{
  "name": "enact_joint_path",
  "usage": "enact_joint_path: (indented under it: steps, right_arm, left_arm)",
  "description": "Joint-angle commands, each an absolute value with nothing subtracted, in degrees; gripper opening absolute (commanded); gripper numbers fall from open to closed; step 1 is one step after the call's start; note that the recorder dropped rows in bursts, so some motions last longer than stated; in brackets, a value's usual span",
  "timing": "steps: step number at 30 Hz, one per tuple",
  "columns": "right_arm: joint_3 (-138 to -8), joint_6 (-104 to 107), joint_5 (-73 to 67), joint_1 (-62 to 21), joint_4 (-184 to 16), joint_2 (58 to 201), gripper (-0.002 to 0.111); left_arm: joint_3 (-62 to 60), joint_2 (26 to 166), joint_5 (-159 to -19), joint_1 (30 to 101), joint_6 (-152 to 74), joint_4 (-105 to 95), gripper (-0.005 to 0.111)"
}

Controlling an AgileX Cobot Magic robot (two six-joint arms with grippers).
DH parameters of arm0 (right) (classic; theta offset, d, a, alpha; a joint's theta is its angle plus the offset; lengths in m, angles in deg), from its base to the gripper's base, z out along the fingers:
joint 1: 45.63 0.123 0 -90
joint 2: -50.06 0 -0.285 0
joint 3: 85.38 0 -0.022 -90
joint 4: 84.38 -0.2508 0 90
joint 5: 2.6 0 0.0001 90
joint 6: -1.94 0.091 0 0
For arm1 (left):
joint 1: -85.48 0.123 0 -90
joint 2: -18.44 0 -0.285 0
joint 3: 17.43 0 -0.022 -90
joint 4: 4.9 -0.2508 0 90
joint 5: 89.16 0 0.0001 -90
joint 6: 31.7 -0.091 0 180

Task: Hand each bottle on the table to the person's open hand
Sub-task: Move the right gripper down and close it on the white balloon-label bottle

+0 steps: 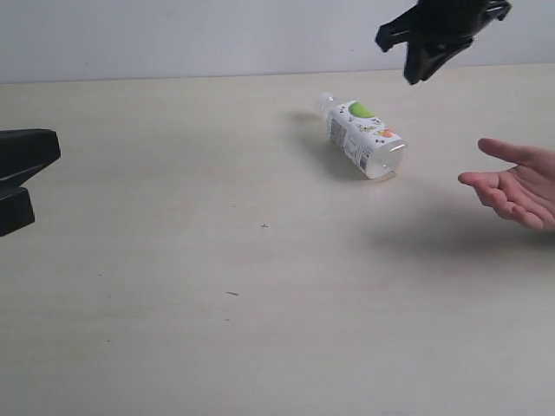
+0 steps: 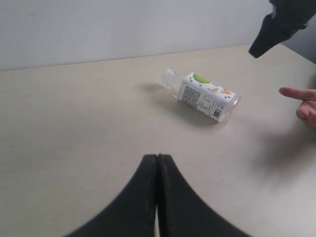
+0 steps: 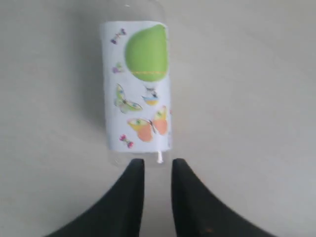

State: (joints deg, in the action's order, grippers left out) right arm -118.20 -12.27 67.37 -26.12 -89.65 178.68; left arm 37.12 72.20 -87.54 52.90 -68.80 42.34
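Note:
One clear bottle (image 1: 364,139) with a white cap and a white label showing a green patch and butterflies lies on its side on the pale table (image 1: 173,277). It also shows in the left wrist view (image 2: 205,96) and in the upper middle of the right wrist view (image 3: 138,84). My right gripper (image 1: 401,59) hangs above and to the right of the bottle, jaws a little apart with nothing between them (image 3: 157,163). The person's open hand (image 1: 516,186) waits palm up at the right edge, also seen as the hand (image 2: 302,101). At the left edge, my left gripper (image 1: 26,178) is shut and empty (image 2: 157,157).
A pale wall runs behind the table's far edge. The bottle's shadow falls to its left. A few tiny dark specks (image 1: 231,293) mark the tabletop.

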Motion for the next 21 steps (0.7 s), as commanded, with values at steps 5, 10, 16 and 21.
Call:
enact_joint_path:
  steps: [5,10,16,21]
  right_arm:
    - [-123.91,-16.37,67.36,-22.00,-89.80,187.10,0.096]
    - [-123.91,-16.37,66.22,-22.00,-88.50,189.61,0.098]
    - [-123.91,-16.37,64.12,-22.00,-87.13,191.76,0.097]
    - [-123.91,-16.37,60.39,-22.00,-87.24,193.14,0.097]
  left_arm:
    - [37.30,71.85,-87.60,52.99,-69.04,42.14,0.000]
    - [37.30,71.85,-87.60,52.99,-69.04,42.14,0.000]
    - [37.30,71.85,-87.60,52.99,-69.04,42.14,0.000]
    - [37.30,71.85,-87.60,52.99,-69.04,42.14,0.000]
